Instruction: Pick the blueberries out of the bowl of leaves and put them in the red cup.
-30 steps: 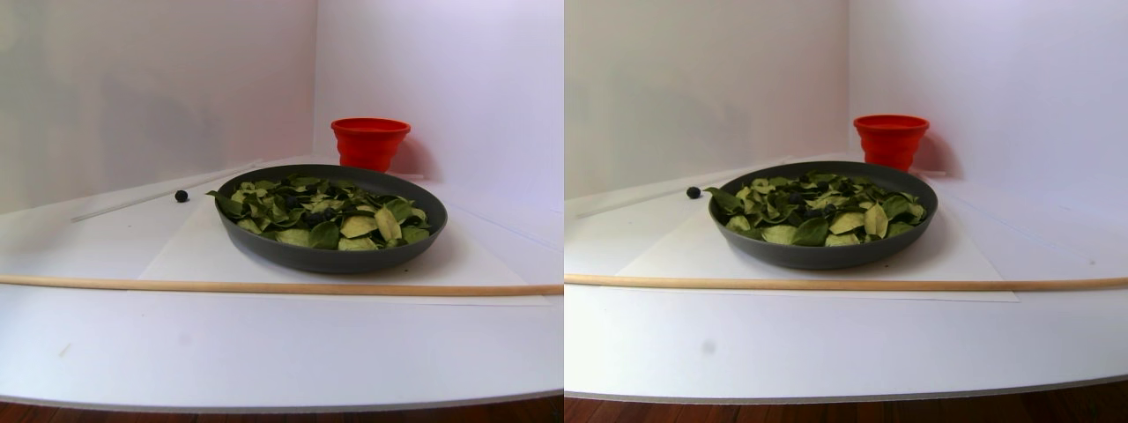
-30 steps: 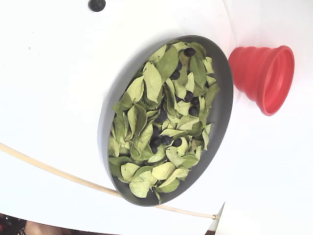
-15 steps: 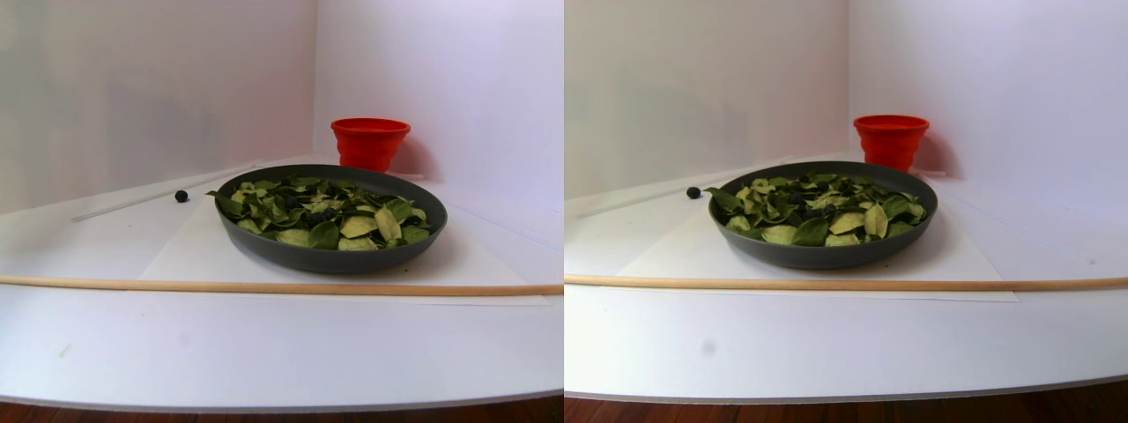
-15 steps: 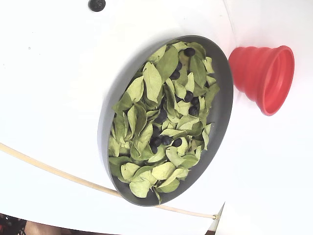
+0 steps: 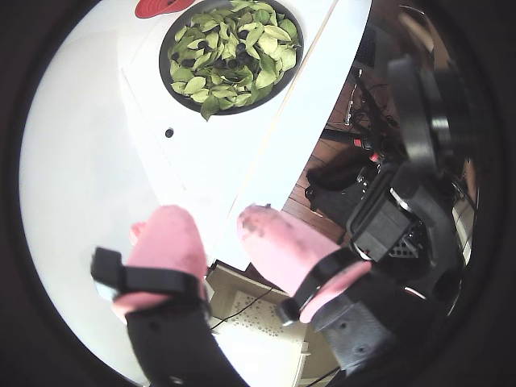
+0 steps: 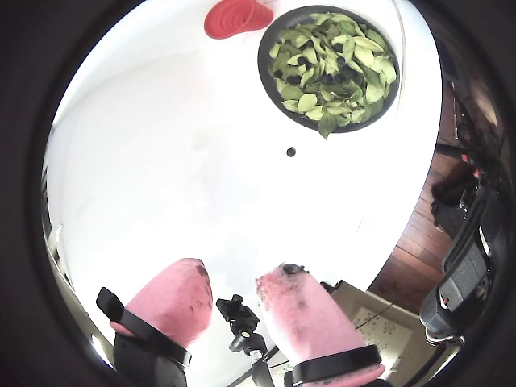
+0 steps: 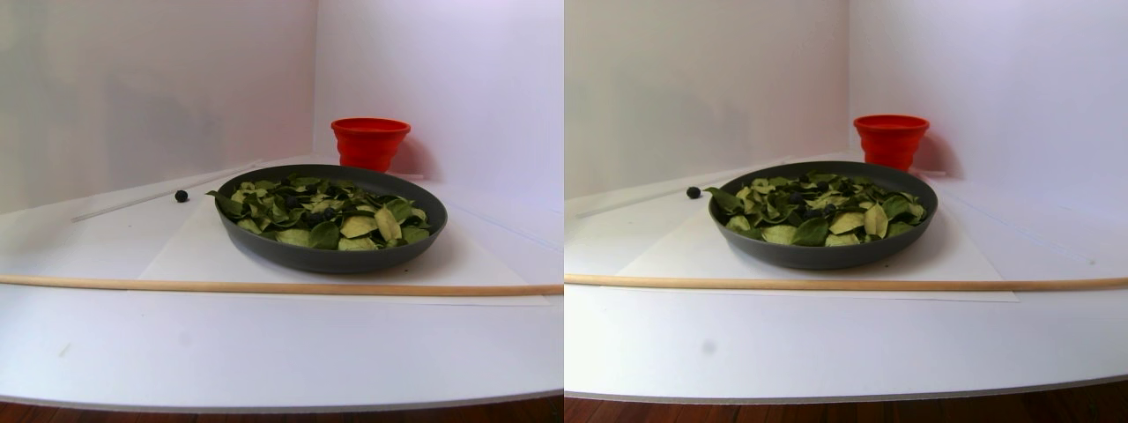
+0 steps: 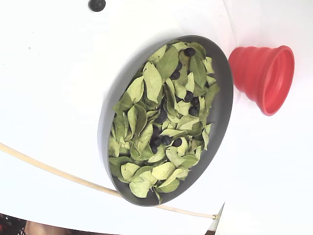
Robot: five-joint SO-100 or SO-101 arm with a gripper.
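Note:
The bowl of leaves (image 8: pixel 222 110) is a wide dark grey dish full of green leaves, seen also in the stereo pair view (image 7: pixel 326 257) and far off in both wrist views (image 5: pixel 218 111) (image 6: pixel 263 64). Several blueberries (image 8: pixel 190 51) (image 7: pixel 313 214) lie among the leaves. The red cup (image 8: pixel 264 76) (image 7: pixel 370 143) (image 6: pixel 234 16) stands upright just behind the bowl, apart from it. My gripper (image 5: pixel 216 222) (image 6: pixel 238 272) shows only in the wrist views. Its pink padded fingers stand open with nothing between them, high up and far from the bowl.
One small dark berry (image 7: pixel 181 196) (image 8: pixel 97 5) (image 6: pixel 291 151) lies on the white table outside the bowl. A thin wooden rod (image 7: pixel 264 286) (image 8: pixel 49 169) runs across the table in front of the bowl. Cables and dark gear (image 5: pixel 387 210) sit beyond the table edge.

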